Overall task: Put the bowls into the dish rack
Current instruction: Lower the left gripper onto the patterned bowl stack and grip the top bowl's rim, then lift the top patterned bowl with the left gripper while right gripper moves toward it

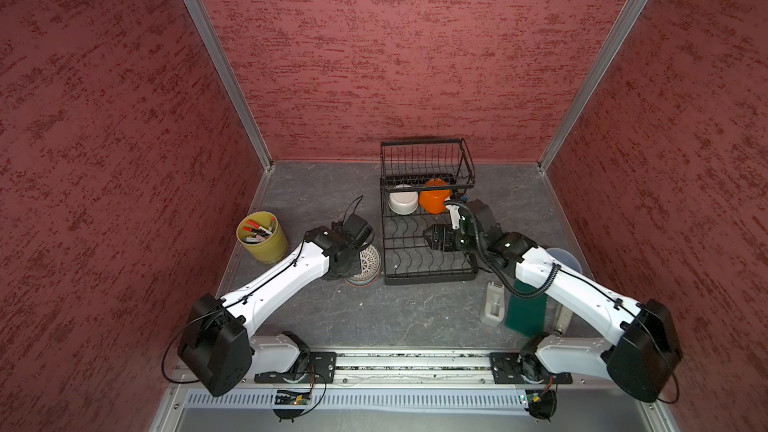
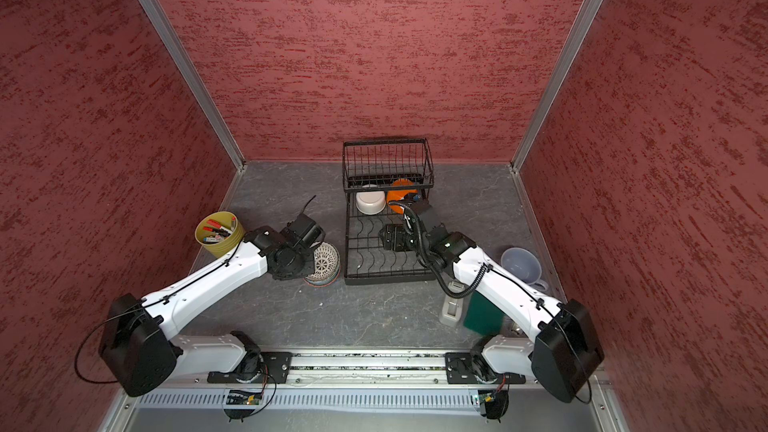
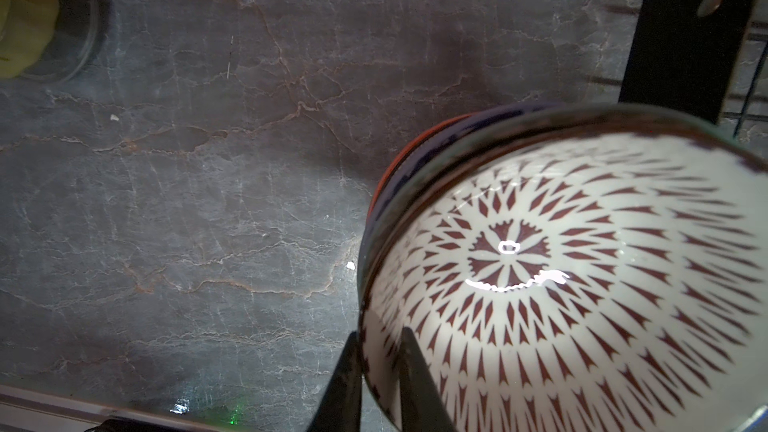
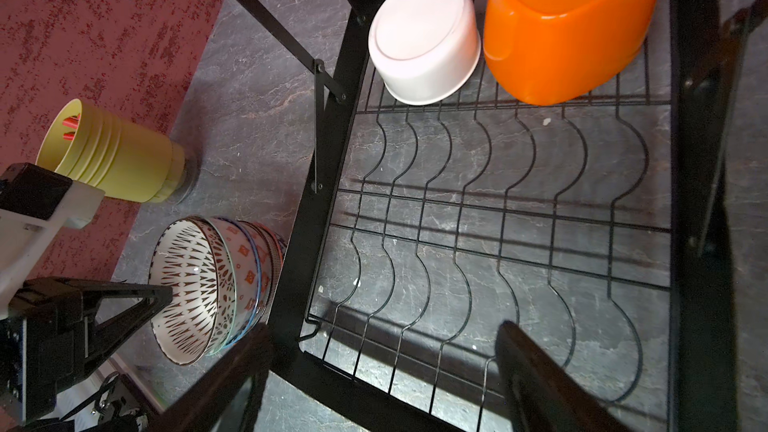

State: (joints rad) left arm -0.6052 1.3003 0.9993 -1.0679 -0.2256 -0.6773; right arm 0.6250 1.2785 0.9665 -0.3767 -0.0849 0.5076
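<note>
Left gripper: closing on the rim of the top patterned bowl, one finger outside the wall and one inside, at the bottom edge of the left wrist frame
Top patterned bowl: white with red-brown darts, uppermost of the stack, lower right of the left wrist frame is filled by it
Bowl stack: nested patterned bowls set on the table, left of centre in both top views, just beside the rack's left side, not loaded
Right gripper: fingers spread wide, nothing held, hung over the wire floor of the base tray, right of centre in both top views
Dish rack: black wire, placed mid-frame near the back wall
White bowl: tipped with its base toward the camera, at the far end of the base tray under the raised basket
Orange bowl: just right of the white bowl, same end of the tray
Marker cup: yellow-green, seen at left, apart from the stack
</note>
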